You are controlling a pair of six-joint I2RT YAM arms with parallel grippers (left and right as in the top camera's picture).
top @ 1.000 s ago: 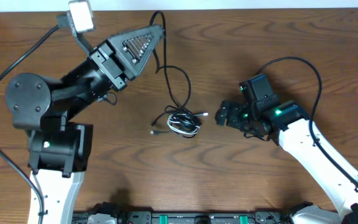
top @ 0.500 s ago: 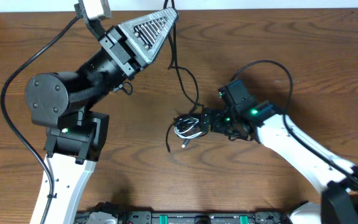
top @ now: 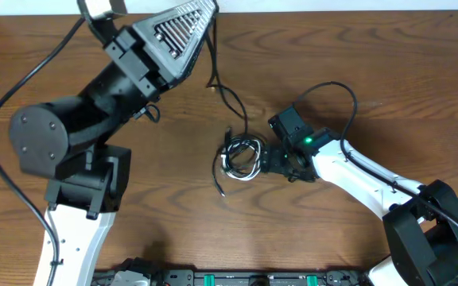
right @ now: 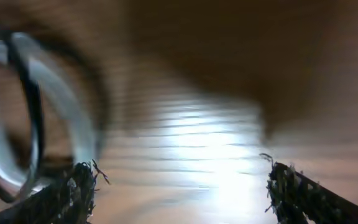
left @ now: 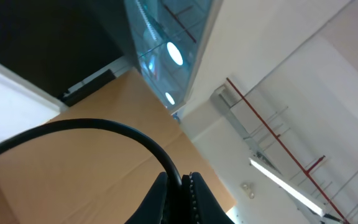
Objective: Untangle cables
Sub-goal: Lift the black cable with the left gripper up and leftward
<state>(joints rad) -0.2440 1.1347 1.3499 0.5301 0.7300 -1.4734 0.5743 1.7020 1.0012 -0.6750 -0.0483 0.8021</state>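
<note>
step: tangle (top: 241,157) at desk (top: 173,214) centre to be loosened | advice: one loop judged best picked singly, pulled away gently | left end effector (left: 180,186): closed, black cable (left: 104,127) pinched, upper left | right end effector (right: 185,186): spread wide, nothing gripped, white cable (right: 73,106) beside one finger

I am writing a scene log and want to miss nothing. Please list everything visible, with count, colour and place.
black cables: apparently two, black; one rises from the centre tangle to the left gripper, one lies in it.
white cable: one, white, coiled in the tangle.
table: one, brown wood, under everything.
arm cables: two, thick black, one by each arm.
left gripper: one, black, up high, shut on a black cable.
right gripper: one, black, open, just right of the tangle.
</note>
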